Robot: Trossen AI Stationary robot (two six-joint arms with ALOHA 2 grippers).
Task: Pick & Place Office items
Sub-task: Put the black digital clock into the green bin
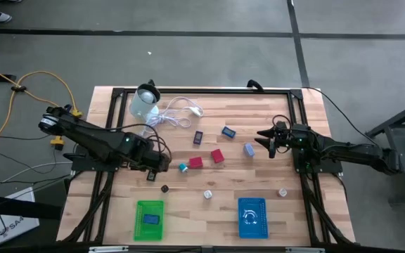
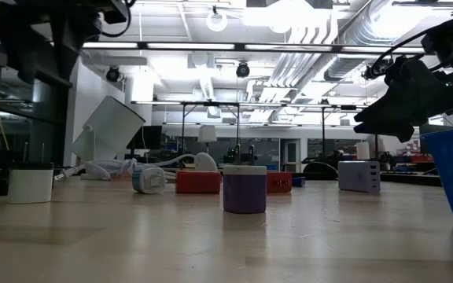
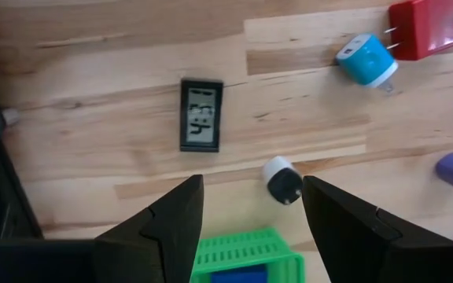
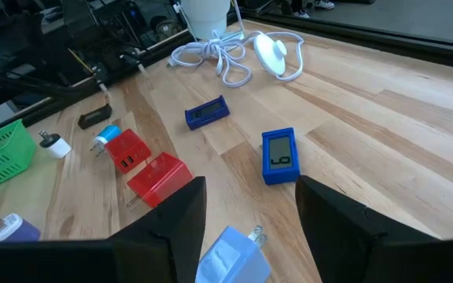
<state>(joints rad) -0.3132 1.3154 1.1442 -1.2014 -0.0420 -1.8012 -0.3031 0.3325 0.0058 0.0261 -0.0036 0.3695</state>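
- Wooden tabletop [image 1: 273, 169] carries most of the office items loose and unsorted: two red chargers [image 1: 217, 156], a small teal plug [image 1: 183, 167], two blue pieces [image 1: 228, 131], a pale blue plug [image 1: 249, 149], a black display [image 1: 151, 176], a black-and-white plug [image 1: 164, 188] and two pale pieces near the front.
- Green basket [image 1: 150, 218] appears to hold one blue piece already; the blue basket [image 1: 252, 217] seems to hold something pale, though I cannot tell what.
- Left gripper [image 1: 162, 163] hovers with its fingers wide apart and empty, above the black display and the black-and-white plug, near the green basket.
- Right gripper [image 1: 271, 143] hangs with fingers spread and empty, just beside the pale blue plug.
- By my reckoning the sorting has barely begun; roughly ten pieces remain to be lifted.
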